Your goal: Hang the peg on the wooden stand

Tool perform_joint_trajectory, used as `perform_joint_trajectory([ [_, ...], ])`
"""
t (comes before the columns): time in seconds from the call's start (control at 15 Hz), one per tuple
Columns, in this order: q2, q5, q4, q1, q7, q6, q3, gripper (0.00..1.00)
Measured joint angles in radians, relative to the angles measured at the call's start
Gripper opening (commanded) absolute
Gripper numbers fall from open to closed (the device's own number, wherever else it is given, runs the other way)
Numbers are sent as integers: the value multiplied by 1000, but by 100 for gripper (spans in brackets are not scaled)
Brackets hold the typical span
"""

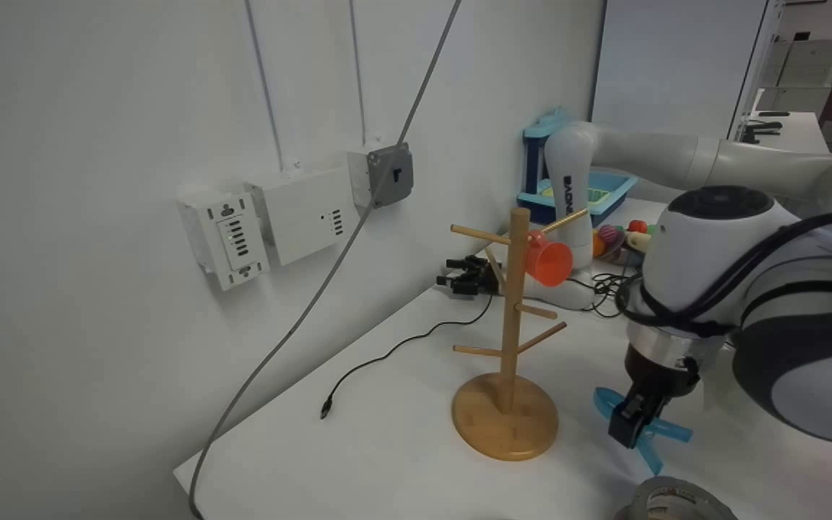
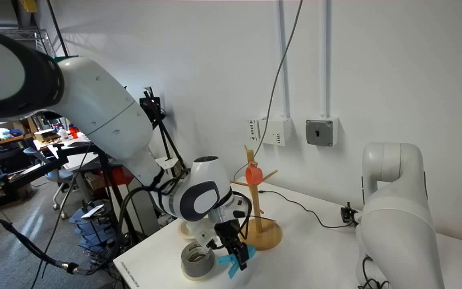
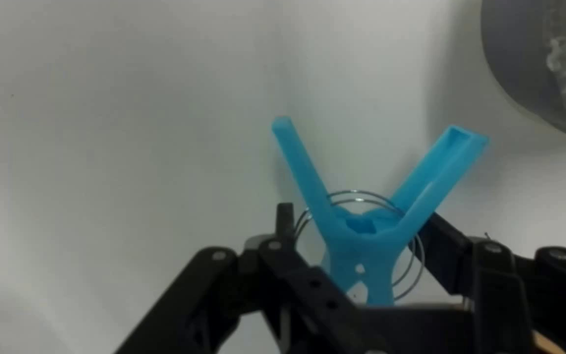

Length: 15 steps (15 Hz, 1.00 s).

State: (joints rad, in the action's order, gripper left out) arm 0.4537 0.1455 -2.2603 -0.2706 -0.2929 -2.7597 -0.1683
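The light-blue peg lies between the fingers of my gripper, with its two handles spread apart; it shows in an exterior view [image 1: 670,430] and in the wrist view [image 3: 364,253]. The fingers of my gripper [image 3: 359,216] touch both sides of its wire spring ring, and the peg's jaw end is partly hidden behind the gripper. In an exterior view my gripper [image 1: 627,432] is low over the white table; its exact height cannot be told. The wooden stand [image 1: 513,310] is upright close beside it, also seen in an exterior view [image 2: 256,208]. A red cup [image 1: 550,263] hangs on an upper arm.
A grey tape roll [image 2: 199,265] stands close to the peg's handles, also in the wrist view [image 3: 519,54]. A black cable [image 1: 387,352] runs along the table behind the stand. A second white arm [image 2: 399,224] and a blue basin [image 1: 607,191] are farther along the table.
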Motion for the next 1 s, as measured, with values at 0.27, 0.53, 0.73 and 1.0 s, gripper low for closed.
perform_joint_trajectory([
  [0.27,-125,19,-49,10,54,112,23,36],
  [0.53,-263,21,-91,66,177,264,62,36],
  [0.73,-360,9,-109,135,302,320,84,36],
  [1.0,-469,-82,-117,211,492,359,87,36],
])
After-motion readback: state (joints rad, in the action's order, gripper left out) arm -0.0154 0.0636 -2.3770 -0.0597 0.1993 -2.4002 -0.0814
